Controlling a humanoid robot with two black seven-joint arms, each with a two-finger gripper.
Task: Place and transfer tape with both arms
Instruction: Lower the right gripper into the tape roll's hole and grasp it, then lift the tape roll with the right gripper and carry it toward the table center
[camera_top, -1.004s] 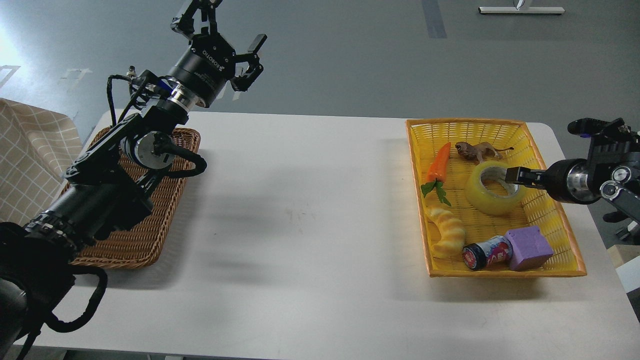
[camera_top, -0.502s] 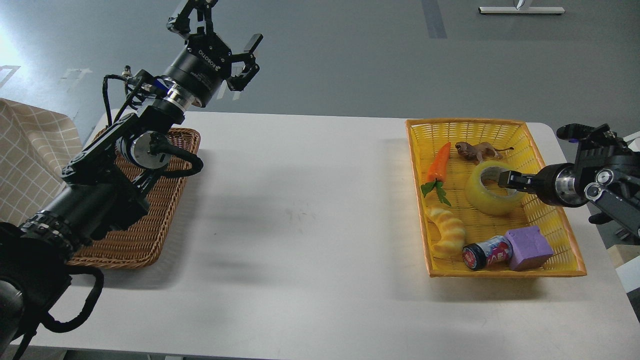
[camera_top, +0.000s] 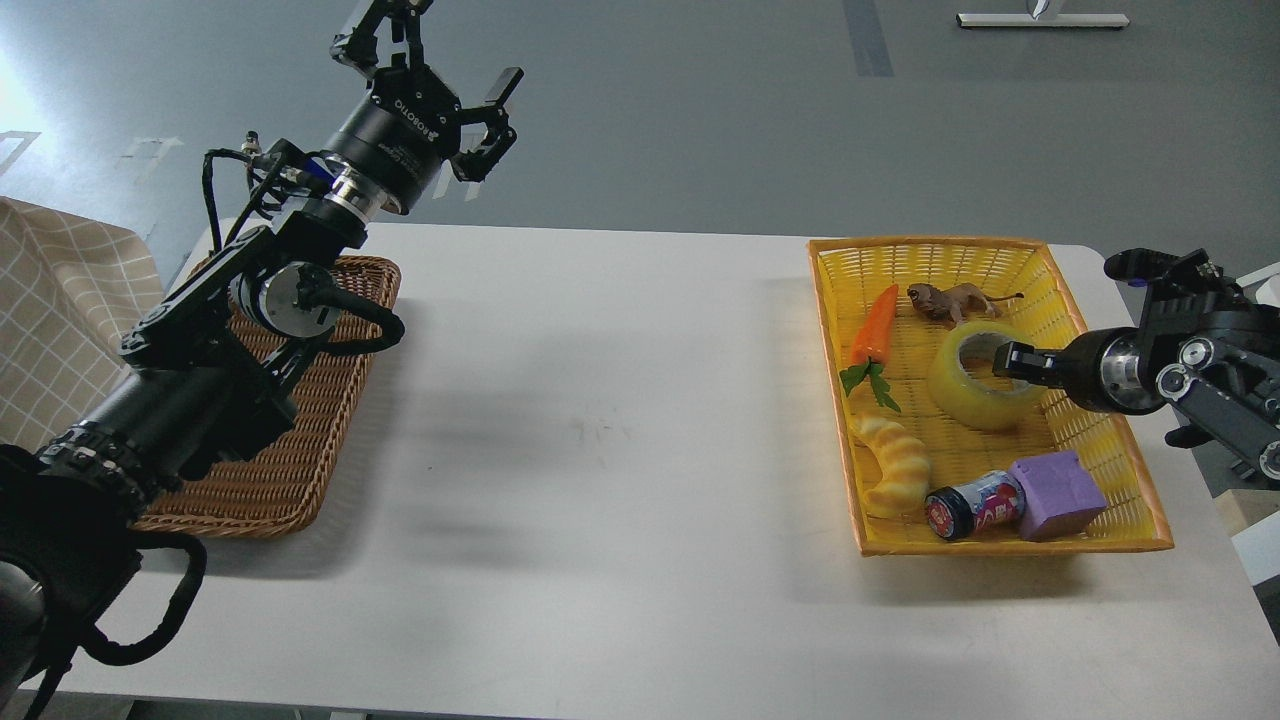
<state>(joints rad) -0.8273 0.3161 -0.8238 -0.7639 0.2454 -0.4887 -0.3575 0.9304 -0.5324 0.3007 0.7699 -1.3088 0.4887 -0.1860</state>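
White table, left gripper (marked "ROBOTIQ") raised, spread

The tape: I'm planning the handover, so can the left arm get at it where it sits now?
Probably not. The tape lies in the yellow basket at the table's right end, while the left gripper is raised above the far left corner.

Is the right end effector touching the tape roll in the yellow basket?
Cannot tell. In the head view the right end effector overlaps the tape roll at its core opening, but from this angle neither contact nor a gap shows plainly.
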